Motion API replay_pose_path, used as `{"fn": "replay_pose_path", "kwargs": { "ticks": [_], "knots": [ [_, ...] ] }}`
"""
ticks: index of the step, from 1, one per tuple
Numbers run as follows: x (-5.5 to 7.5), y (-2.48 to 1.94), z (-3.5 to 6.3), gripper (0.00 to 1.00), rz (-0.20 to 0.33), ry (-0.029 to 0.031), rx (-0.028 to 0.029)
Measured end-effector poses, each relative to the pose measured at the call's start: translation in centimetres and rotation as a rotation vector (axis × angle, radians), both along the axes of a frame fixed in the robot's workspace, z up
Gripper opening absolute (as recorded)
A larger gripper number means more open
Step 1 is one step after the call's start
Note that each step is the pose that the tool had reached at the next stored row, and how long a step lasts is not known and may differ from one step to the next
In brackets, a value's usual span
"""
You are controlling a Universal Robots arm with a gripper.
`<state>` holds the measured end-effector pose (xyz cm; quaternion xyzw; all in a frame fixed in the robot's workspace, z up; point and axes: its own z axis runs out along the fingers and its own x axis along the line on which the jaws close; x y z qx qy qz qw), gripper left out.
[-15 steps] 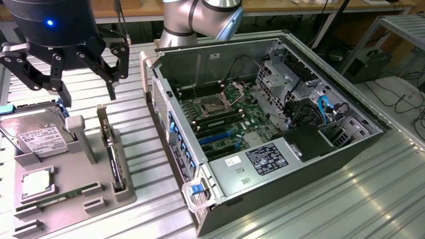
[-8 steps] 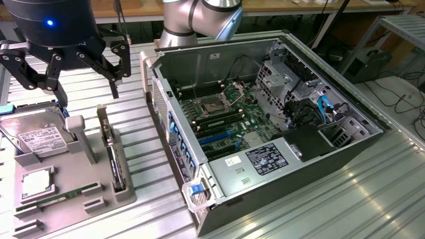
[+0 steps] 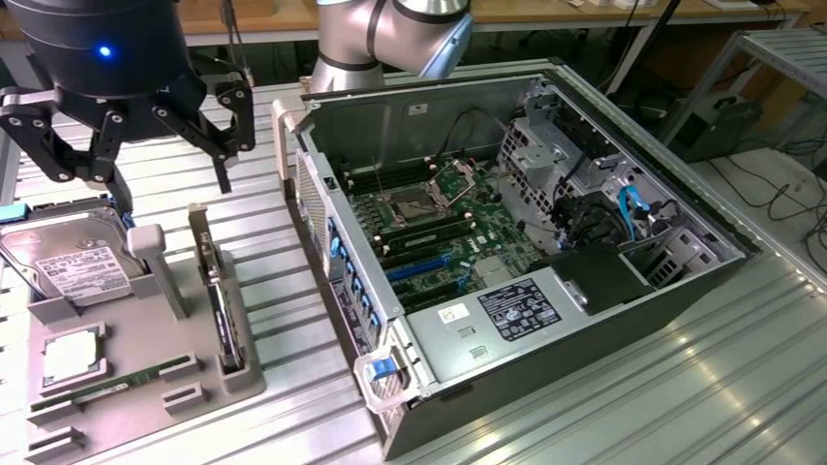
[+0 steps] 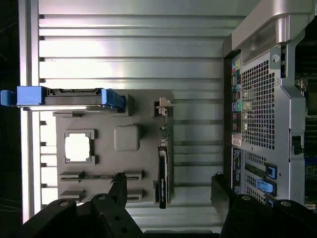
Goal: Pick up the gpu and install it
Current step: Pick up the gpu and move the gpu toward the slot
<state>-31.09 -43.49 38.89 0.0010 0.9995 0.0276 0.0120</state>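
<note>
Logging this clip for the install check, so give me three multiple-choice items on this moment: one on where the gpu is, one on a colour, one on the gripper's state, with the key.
1. Where is the gpu?
A. Seated inside the computer case.
B. On edge in a slot of the grey holder.
C. Flat on top of the computer case.

2. What colour are the end pieces on the hard drive?
A. Blue.
B. Red.
C. Yellow.

3. How is the gripper?
A. Shut on the gpu.
B. Shut on the hard drive.
C. Open, holding nothing.

Key:
1 B, the card stands upright in the holder's slot.
2 A, blue shows at both ends in the wrist view.
3 C, its fingers are spread above the holder with nothing between them.
</note>
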Motion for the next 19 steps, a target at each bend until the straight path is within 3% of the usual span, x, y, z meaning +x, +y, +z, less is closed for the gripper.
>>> {"fn": "replay_pose_path", "kwargs": {
  "ticks": [13,15,16,19],
  "knots": [
    [0.0,-0.19,-1.59,0.78,0.0,0.0001,0.0011],
    [0.0,-0.19,-1.76,0.77,0.0,0.0,0.001],
    [0.0,-0.19,-1.81,0.7,0.0,0.0,0.001],
    [0.0,-0.19,-1.95,0.7,0.0,-0.0001,0.001]
  ]
}}
